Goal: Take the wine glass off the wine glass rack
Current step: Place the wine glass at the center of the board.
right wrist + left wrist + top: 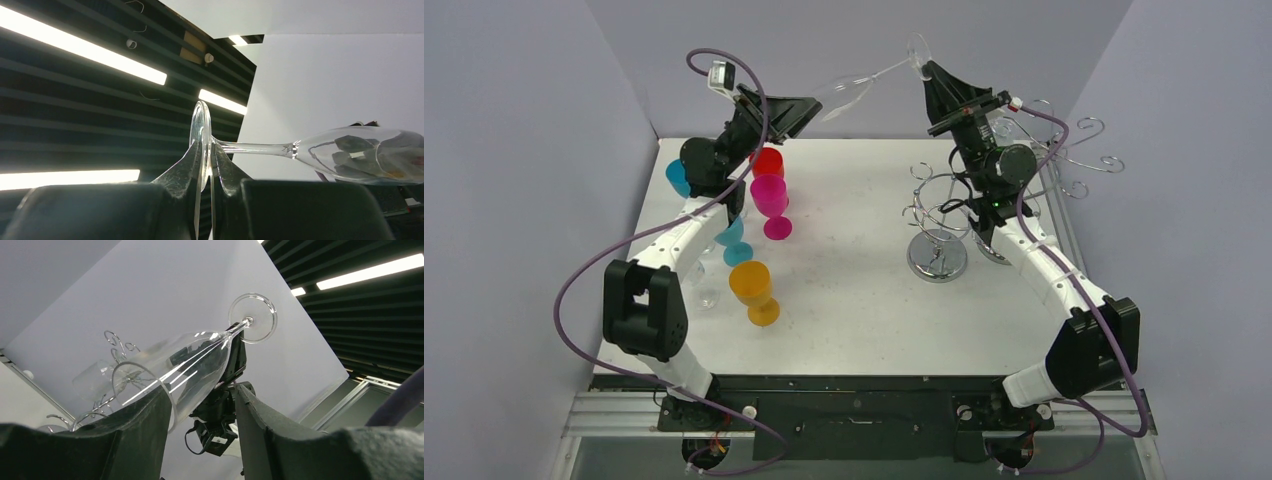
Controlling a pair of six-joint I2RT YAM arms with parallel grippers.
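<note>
While both arms reach up over the white bench (854, 280), a clear wine glass (844, 92) lies nearly level in the air between them, high above the far edge. At the left of the bench stands a cluster of coloured plastic goblets, among them a magenta one (771, 195) and an orange one (752, 285). Above them, the left tool (809, 108) has its padded fingers (145, 440) apart at the open rim of the glass's bowl; whether they press on it cannot be told. The stem runs rightward to the round foot (200, 130), which the right tool (205, 165) clamps edge-on between its closed fingertips. Below the right arm, the chrome wine glass rack (937, 255) stands on the bench, well apart from the glass.
</note>
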